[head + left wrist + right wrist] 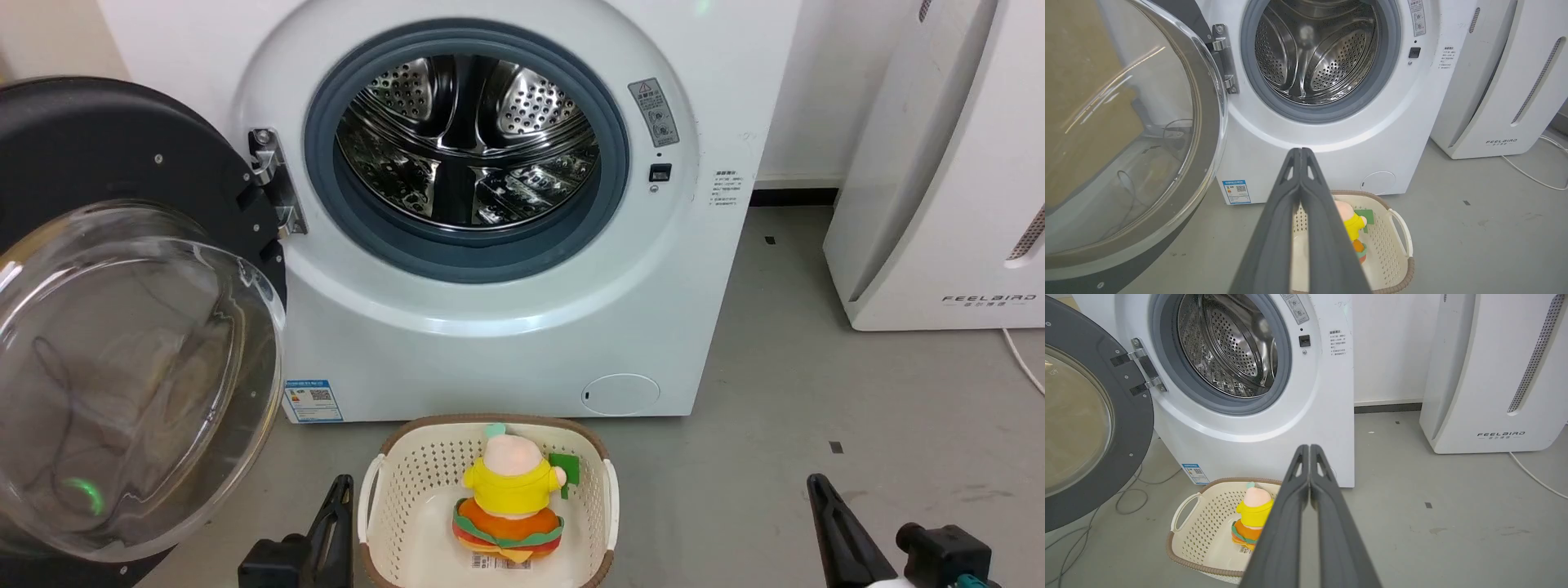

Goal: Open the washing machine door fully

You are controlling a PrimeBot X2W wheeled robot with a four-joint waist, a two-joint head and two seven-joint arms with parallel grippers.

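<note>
The white washing machine (522,327) faces me with its steel drum (469,139) exposed. The washing machine door (98,139), a black disc with a bulging clear glass bowl (122,376), is swung wide to the left on its hinge (273,180). The door also appears in the left wrist view (1126,134) and the right wrist view (1094,416). My left gripper (341,486) sits low at the bottom left, shut, its fingertips meeting (1300,151). My right gripper (816,483) sits low at the bottom right, shut, tips together (1306,447). Neither touches the door.
A cream basket (604,490) with a yellow and orange plush toy (510,506) stands on the grey floor right before the machine. A white FEELBIRD appliance (939,163) stands to the right, its cable (1024,359) trailing on the floor. Cables (1126,494) lie under the door.
</note>
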